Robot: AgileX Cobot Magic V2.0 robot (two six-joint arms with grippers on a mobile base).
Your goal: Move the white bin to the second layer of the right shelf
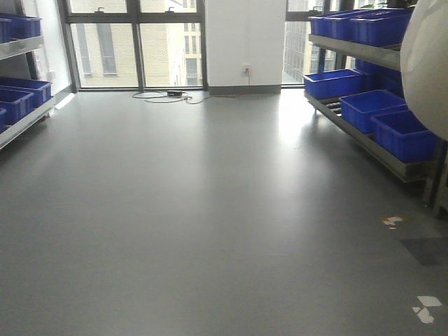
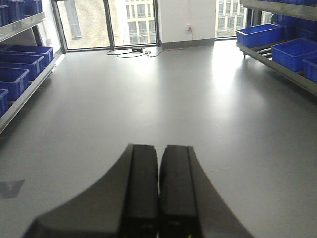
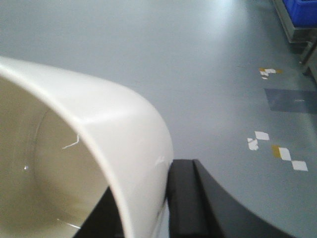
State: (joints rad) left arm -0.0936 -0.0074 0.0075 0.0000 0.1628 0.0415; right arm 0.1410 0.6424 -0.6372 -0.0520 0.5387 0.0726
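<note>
The white bin [image 3: 99,129] fills the left of the right wrist view, held above the grey floor. My right gripper [image 3: 148,181] is shut on its wall, with one black finger [image 3: 185,198] outside and the other inside the rim. In the front view the bin [image 1: 428,70] bulges in at the right edge, in front of the right shelf [image 1: 353,47]. That shelf shows two steel tiers with blue crates; I cannot tell which is the second layer. My left gripper [image 2: 159,148] hangs over bare floor, shut with nothing in it.
Blue crates [image 1: 381,105] line the right shelf's lower tier, with more on the upper tier [image 1: 357,24]. A left shelf [image 1: 21,98] also holds blue crates. A cable [image 1: 164,96] lies by the far windows. Tape marks [image 1: 425,308] dot the floor near the right.
</note>
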